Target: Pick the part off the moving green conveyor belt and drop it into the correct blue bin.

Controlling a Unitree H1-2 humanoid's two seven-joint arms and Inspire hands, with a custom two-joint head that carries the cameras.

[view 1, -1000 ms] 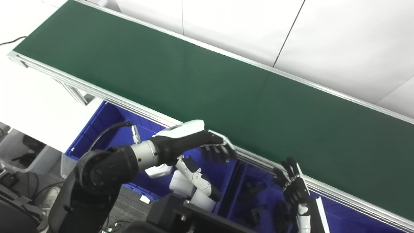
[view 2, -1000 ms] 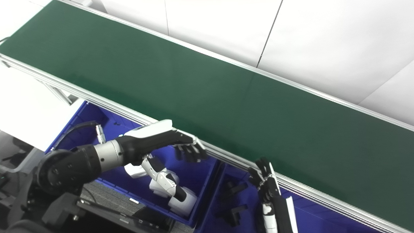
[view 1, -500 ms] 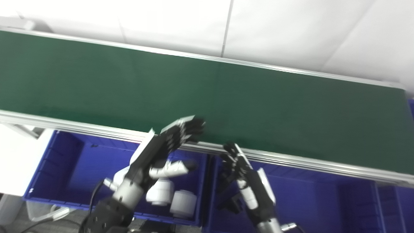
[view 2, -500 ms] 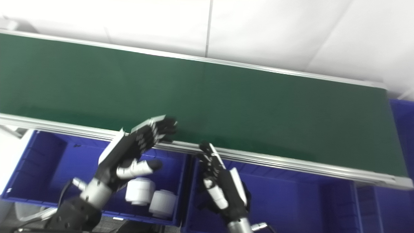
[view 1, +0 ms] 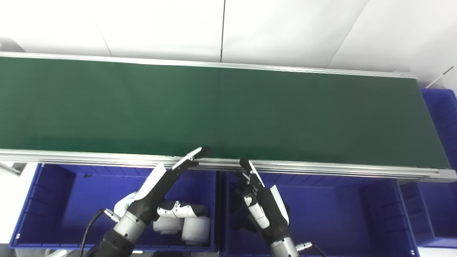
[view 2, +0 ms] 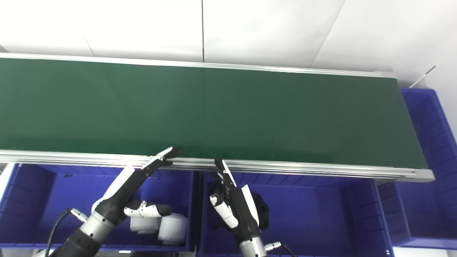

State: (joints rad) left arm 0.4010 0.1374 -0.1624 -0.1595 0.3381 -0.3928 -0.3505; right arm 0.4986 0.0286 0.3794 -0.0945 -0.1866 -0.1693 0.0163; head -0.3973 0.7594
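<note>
below, each robot hand point(view 1: 162, 185) point(view 1: 262, 201) released, over blue bins point(view 1: 53, 214) holding white cylinders point(view 1: 194, 230).

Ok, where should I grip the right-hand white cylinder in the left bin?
Grip the white cylinder across its round side wall, with the left hand coming from above: it seems to stand upright, and its neighbour crowds its left side.

Conveyor belt point(view 1: 228, 110) behind bins — left bin point(view 1: 53, 200) holds cylinders point(view 1: 194, 230), middle bin point(view 1: 339, 210) beside it.
</note>
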